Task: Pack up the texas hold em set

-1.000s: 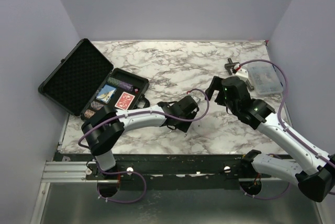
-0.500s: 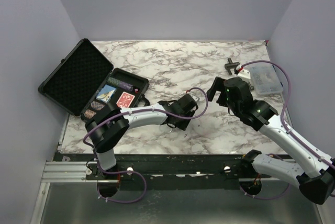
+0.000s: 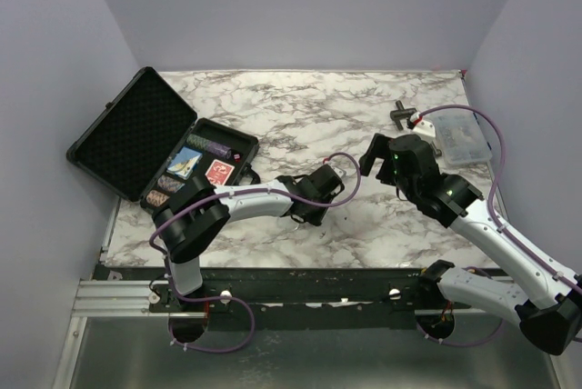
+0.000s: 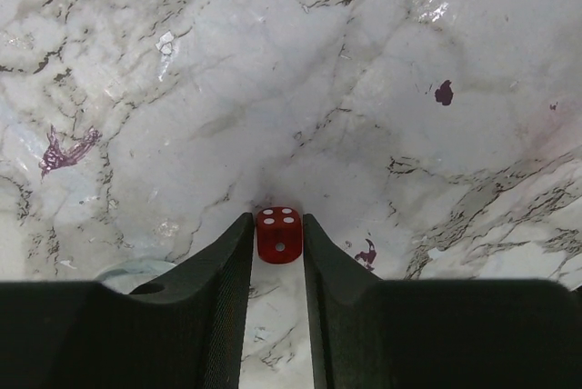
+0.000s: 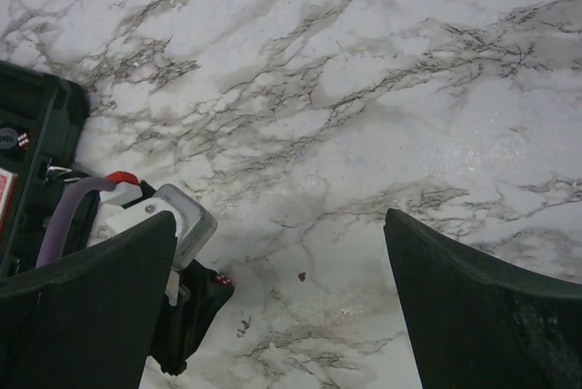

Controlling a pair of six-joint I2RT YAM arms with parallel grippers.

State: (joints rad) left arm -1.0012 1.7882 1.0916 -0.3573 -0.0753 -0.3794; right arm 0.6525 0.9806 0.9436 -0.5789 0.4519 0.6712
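At the left edge of the bench (image 3: 364, 116) the black case (image 3: 132, 134) lay open, its foam-lined lid leaning back to the left and the card decks (image 3: 216, 174) and chip stacks (image 3: 208, 146) in its tray. Near the middle of the bench, toward the near edge, the left end effector (image 4: 278, 225) was narrow, with a red die (image 4: 279, 235) lying on the marble between its fingers (image 4: 227, 262); whether they already pressed it I cannot tell. The right end effector (image 5: 280, 216) hung wide apart above the right half, holding nothing, while the clear box (image 3: 457, 139) and the T-shaped clamp (image 3: 400, 114) lay near the far right corner.
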